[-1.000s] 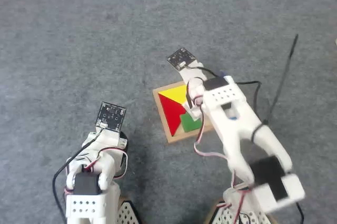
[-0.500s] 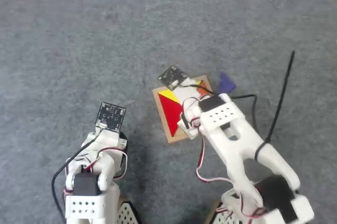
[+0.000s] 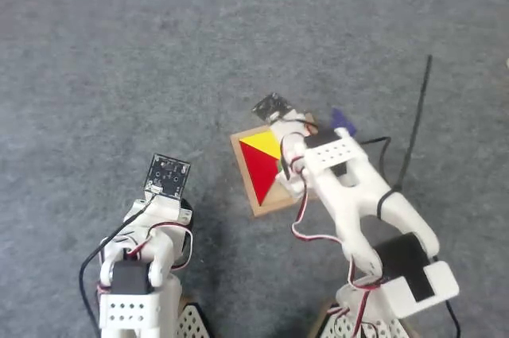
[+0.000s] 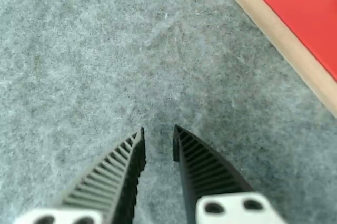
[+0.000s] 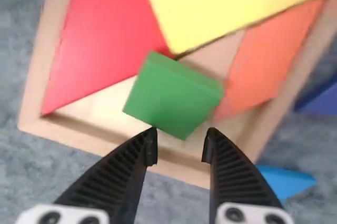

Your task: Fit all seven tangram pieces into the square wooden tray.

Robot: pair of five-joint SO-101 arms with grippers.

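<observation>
Green is what sits at your right gripper (image 5: 179,140): its jaws stand apart, and one corner of the green square (image 5: 171,95) reaches the gap between the tips. The square lies askew over bare wood in the wooden tray (image 5: 45,84). Around it you have the red triangle (image 5: 100,39), the yellow triangle (image 5: 221,2) and an orange piece (image 5: 258,71). Just outside the rim lie a light blue piece (image 5: 284,179) and a dark blue piece (image 5: 321,103). In the high view the tray sits just right of centre. Your left gripper (image 4: 158,129) hangs over the grey table (image 4: 79,34), jaws slightly apart and holding nothing.
</observation>
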